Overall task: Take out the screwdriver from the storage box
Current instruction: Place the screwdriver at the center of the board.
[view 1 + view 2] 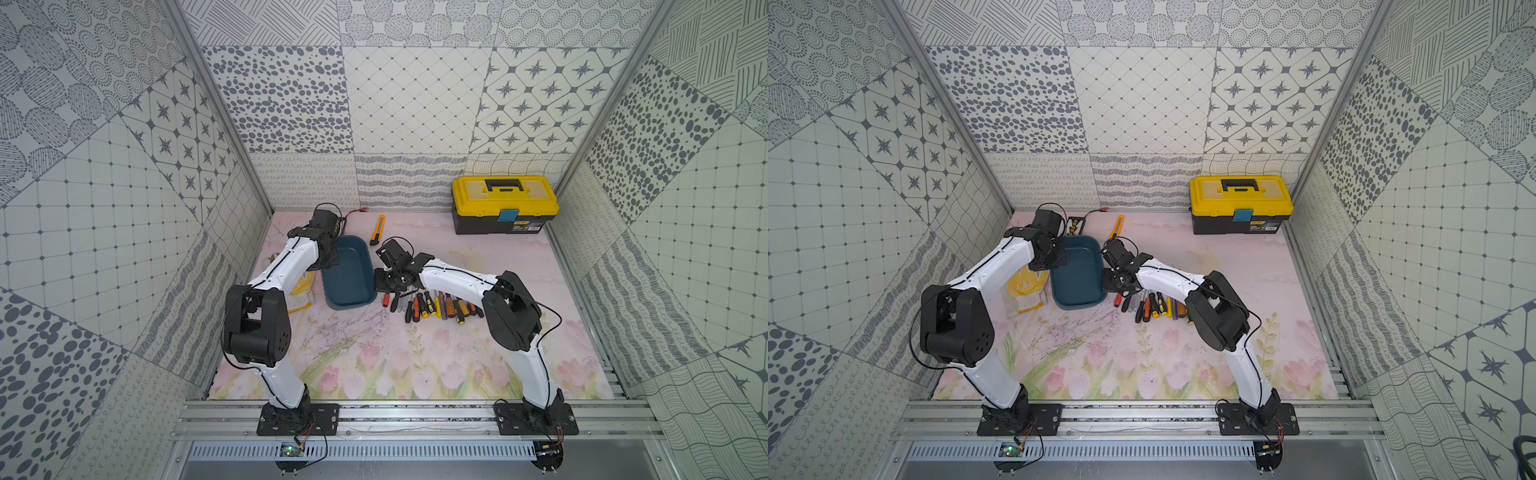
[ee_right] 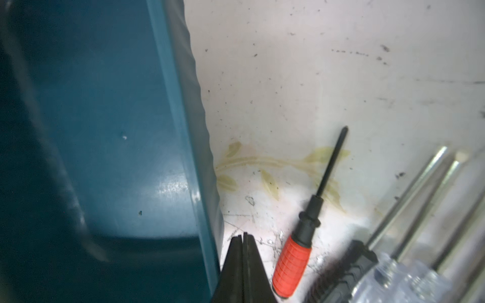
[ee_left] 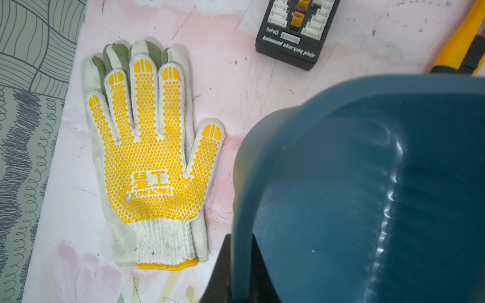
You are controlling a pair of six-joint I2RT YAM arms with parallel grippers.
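Storage box (image 1: 350, 272) sits on mat betw. both arms; no tool visible inside. L gripper (image 3: 240, 265) clamped on box rim at the glove (image 3: 152, 157) side. R gripper (image 2: 243, 241) fingers pressed together, holding nothing, just outside box wall. Red-handled screwdriver (image 2: 292, 265) lies on mat beside it, next to row of other screwdrivers (image 1: 436, 307).

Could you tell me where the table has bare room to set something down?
The widest bare stretch is the near mat in front of the storage box and the screwdriver row. Another lies between that row and the yellow toolbox. It is crowded around the box: glove, charging plate, utility knife.
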